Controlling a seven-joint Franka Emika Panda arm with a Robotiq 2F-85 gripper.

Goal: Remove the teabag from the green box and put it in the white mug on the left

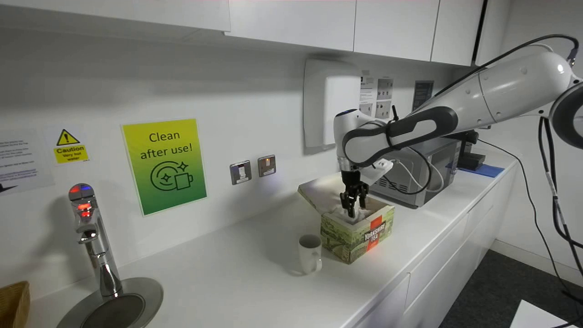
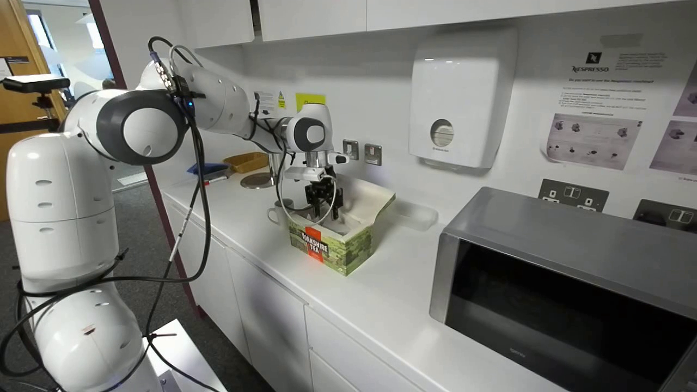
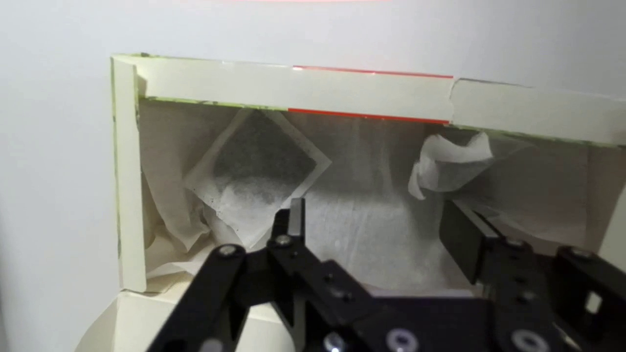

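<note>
The green box (image 1: 337,240) stands on the counter with its pale lid open towards the wall. It also shows in an exterior view (image 2: 356,251), and its pale rim (image 3: 220,80) shows in the wrist view. Inside it a square teabag (image 3: 266,161) lies on crumpled white liner paper (image 3: 362,234). My gripper (image 3: 379,220) is open and empty, pointing down at the box opening; its fingers are beside the teabag, with its left finger nearest the teabag's lower right edge. The white mug (image 1: 309,257) stands upright beside the box, partly hidden behind the box and a cable in an exterior view (image 2: 279,214).
A grey microwave (image 1: 421,168) stands on the counter beyond the box. A clear plastic tray (image 2: 414,215) lies by the wall. A tap (image 1: 98,246) with a round drain and a wicker basket (image 1: 13,303) are further along. A loose cable (image 2: 280,190) hangs by the gripper.
</note>
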